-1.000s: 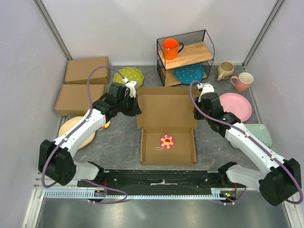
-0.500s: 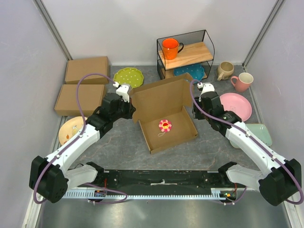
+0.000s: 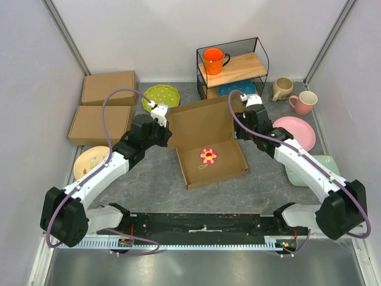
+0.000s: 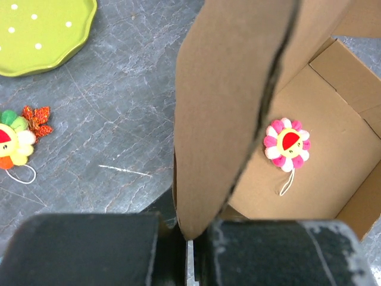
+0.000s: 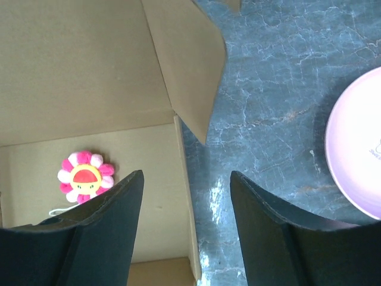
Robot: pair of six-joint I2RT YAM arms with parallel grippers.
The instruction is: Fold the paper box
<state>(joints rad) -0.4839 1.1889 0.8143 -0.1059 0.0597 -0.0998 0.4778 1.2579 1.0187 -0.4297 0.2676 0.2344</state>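
Note:
The paper box (image 3: 223, 170) is a brown cardboard mailer, open in the middle of the table and turned a little anticlockwise. Its lid (image 3: 199, 122) stands raised at the back. A pink flower toy (image 3: 208, 156) lies inside. My left gripper (image 3: 165, 126) is shut on the lid's left side flap (image 4: 232, 107), which stands edge-on between the fingers in the left wrist view. My right gripper (image 3: 239, 128) is open and empty. In the right wrist view it (image 5: 186, 174) hangs over the box's right wall (image 5: 183, 161), below the lid's right flap (image 5: 190, 59).
Two closed cardboard boxes (image 3: 108, 87) (image 3: 100, 124) lie at the left. A green plate (image 3: 159, 95), a wire rack (image 3: 232, 71) with an orange mug (image 3: 214, 59), two mugs (image 3: 281, 88) (image 3: 305, 102), a pink plate (image 3: 297, 132), a green dish (image 3: 324, 167) and a yellow plate (image 3: 92, 162) ring the box. A small toy (image 4: 15, 140) lies on the table.
The box has turned anticlockwise and slid, with my left gripper holding the lid's left flap. The lid now stands more upright. My right gripper has moved back towards the lid's right corner.

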